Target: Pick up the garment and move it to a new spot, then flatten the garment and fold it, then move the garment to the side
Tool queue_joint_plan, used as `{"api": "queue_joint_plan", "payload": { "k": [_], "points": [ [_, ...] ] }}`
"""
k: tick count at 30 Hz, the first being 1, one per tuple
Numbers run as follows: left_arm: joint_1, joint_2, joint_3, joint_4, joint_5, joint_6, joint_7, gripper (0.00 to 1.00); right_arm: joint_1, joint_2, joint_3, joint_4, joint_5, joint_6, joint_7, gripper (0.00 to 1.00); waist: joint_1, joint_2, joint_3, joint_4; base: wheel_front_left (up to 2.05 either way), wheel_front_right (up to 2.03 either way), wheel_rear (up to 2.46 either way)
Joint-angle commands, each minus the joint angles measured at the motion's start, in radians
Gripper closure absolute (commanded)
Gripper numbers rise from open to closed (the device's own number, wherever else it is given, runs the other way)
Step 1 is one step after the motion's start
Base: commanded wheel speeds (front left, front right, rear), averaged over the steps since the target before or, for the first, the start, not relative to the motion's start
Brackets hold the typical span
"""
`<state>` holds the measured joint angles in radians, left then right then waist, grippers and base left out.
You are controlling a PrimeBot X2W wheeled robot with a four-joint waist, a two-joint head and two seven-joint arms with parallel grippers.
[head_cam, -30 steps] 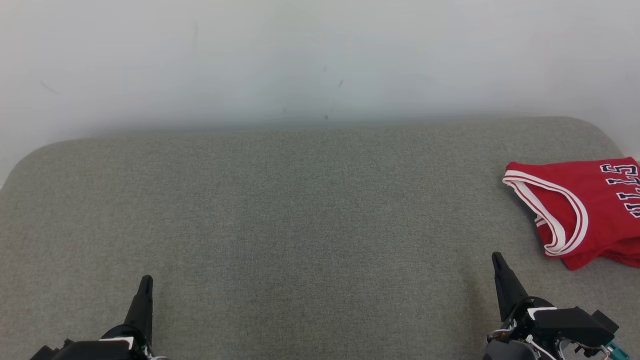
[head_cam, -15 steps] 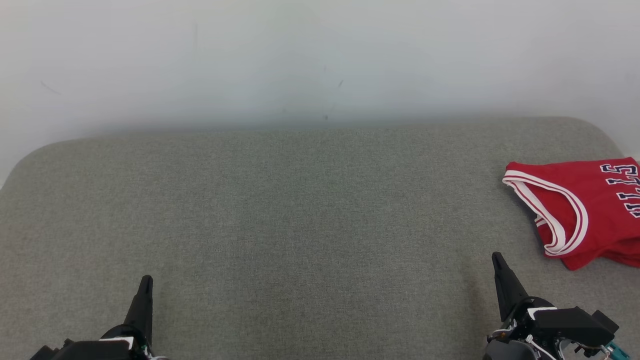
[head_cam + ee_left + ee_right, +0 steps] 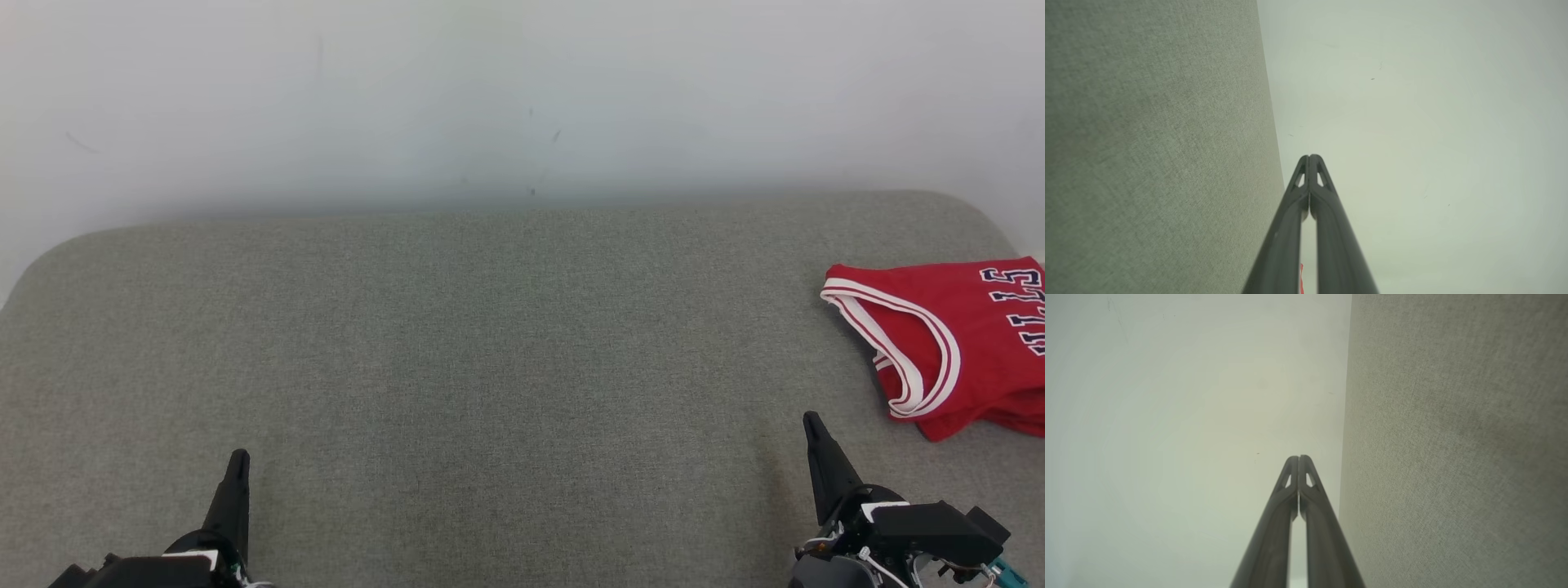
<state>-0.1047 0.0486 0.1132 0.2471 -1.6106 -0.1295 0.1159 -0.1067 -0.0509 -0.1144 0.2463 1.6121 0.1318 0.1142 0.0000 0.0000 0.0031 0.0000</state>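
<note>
The jersey [image 3: 955,343] lay folded aside, beyond the right claw [image 3: 810,420]; it and the left claw [image 3: 238,454] were clenched, empty. Seemingly done.

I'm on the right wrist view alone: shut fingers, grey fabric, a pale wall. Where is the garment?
Observer: In the head view, the red jersey lies at the far right of the grey cushion, partly cut off by the picture's edge.
Operator: Is my gripper near it?
Observer: The right gripper sits at the lower right, shut and apart from the jersey, which lies beyond it and further right.
Operator: And the other arm?
Observer: The left gripper is shut at the lower left, across the cushion from the jersey and holding nothing.
</note>
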Motion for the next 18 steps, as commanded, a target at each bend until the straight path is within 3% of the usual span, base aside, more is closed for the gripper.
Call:
{"api": "queue_joint_plan", "payload": {
  "k": [1, 18],
  "points": [
    [-0.009, 0.003, 0.002, -0.003, -0.005, -0.003, 0.000, 1.00, -0.005, 0.001, 0.000, -0.003, 0.002, -0.002, 0.003, 1.00, 0.0000, 0.0000, 0.000, 0.000, 0.00, 0.00, 0.00],
    [-0.009, 0.003, 0.003, -0.003, -0.005, -0.003, 0.000, 1.00, -0.005, 0.001, 0.000, -0.003, 0.002, -0.002, 0.003, 1.00, 0.0000, 0.0000, 0.000, 0.000, 0.00, 0.00, 0.00]
  ]
}}
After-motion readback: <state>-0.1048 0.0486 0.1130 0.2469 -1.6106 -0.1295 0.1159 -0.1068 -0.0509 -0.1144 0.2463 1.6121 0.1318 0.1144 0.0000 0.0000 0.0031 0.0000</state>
